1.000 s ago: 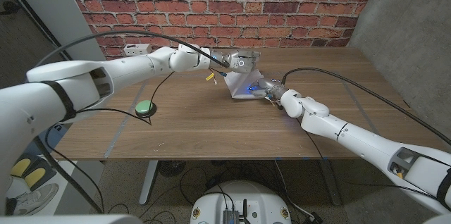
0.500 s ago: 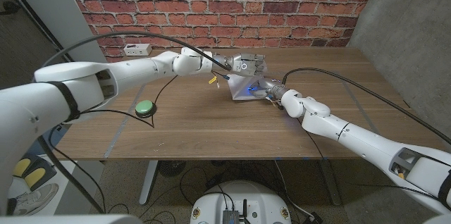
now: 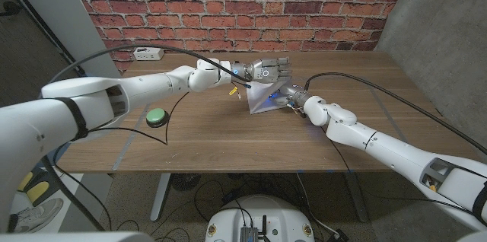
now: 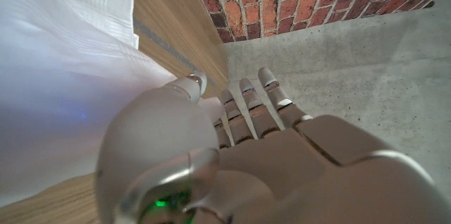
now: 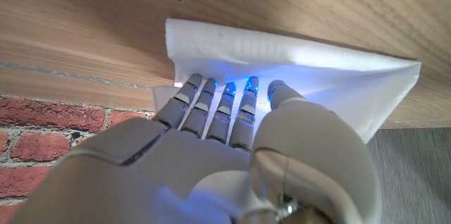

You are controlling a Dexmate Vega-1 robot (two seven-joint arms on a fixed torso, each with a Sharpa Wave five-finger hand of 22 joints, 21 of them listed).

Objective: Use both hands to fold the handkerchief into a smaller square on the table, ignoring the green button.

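The white handkerchief (image 3: 261, 100) stands raised like a tent at the middle of the wooden table (image 3: 228, 139). My left hand (image 3: 268, 68) hovers above its far side and opens beside its lifted edge; in the left wrist view the handkerchief (image 4: 63, 76) runs in beside the thumb of the left hand (image 4: 232, 153). My right hand (image 3: 295, 100) lies just right of the raised part, fingers stretched out. In the right wrist view the right hand (image 5: 211, 153) presses its fingertips (image 5: 227, 91) on the handkerchief (image 5: 310, 69), against a folded layer.
The green button (image 3: 155, 116) sits on the table's left part, with a black cable (image 3: 173, 99) looping near it. A white power strip (image 3: 148, 53) lies at the far left edge. A brick wall stands behind the table.
My left hand has moved to the right a little and opened. The right hand has stayed put.
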